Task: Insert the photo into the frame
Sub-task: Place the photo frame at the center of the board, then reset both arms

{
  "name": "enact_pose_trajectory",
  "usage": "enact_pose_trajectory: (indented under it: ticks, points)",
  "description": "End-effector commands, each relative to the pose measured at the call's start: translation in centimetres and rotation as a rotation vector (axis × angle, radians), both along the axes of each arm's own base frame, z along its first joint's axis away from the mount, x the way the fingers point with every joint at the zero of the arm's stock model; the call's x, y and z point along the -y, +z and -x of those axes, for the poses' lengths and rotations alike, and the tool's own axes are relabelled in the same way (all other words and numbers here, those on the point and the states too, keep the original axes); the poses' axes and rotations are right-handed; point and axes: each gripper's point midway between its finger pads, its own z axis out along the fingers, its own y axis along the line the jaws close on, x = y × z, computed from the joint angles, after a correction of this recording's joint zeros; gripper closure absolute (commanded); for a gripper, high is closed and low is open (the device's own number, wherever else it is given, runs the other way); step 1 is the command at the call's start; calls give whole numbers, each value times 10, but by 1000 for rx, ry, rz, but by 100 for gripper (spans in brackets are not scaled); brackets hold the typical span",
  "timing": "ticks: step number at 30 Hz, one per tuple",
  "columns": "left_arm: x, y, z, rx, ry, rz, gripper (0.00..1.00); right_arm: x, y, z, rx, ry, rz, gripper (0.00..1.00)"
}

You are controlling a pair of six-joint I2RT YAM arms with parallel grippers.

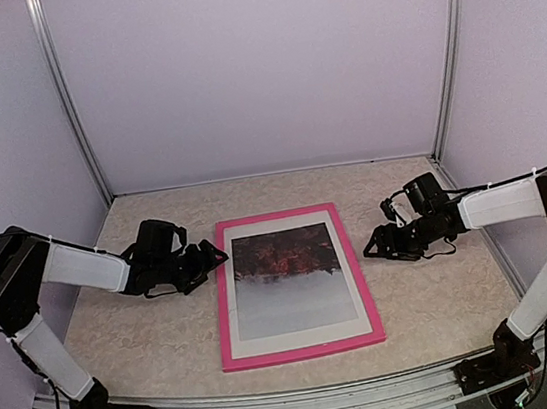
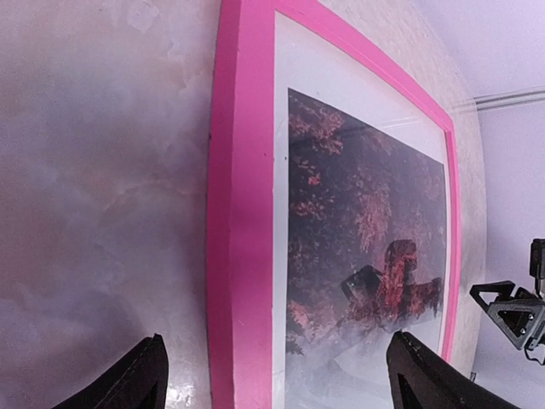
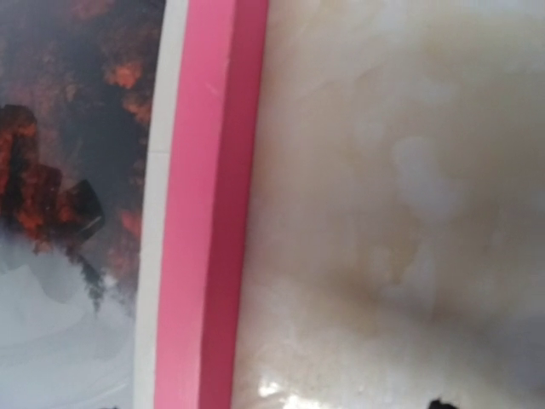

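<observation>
Jaws both open, empty, flanking frame (image 1: 303,348); photo (image 1: 291,275) inside; right fingertips (image 3: 439,403) nearly cropped from wrist view.

I see a pale bench (image 1: 435,284) with a cloudy stone pattern. Plain light purple walls (image 1: 255,66) stand on three sides. Shiny metal posts (image 1: 67,100) run up both back corners. A metal rail (image 1: 299,400) lies along my near edge. The light is soft.
</observation>
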Motion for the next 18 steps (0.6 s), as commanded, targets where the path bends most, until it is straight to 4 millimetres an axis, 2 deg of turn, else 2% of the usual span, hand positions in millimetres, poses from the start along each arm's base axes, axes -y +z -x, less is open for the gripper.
enact_pose_trajectory:
  ticks: [1,11,13,18]
  points:
    - [-19,9,-4,59,29,-82,12,1,0,1,18,5,32,23]
    - [-35,24,-8,135,46,-212,12,4,1,0,59,2,110,23]
    - [-41,32,-9,176,60,-282,11,3,9,-2,102,3,135,22]
    - [-55,79,-9,339,113,-451,7,9,37,-7,252,-4,248,21]
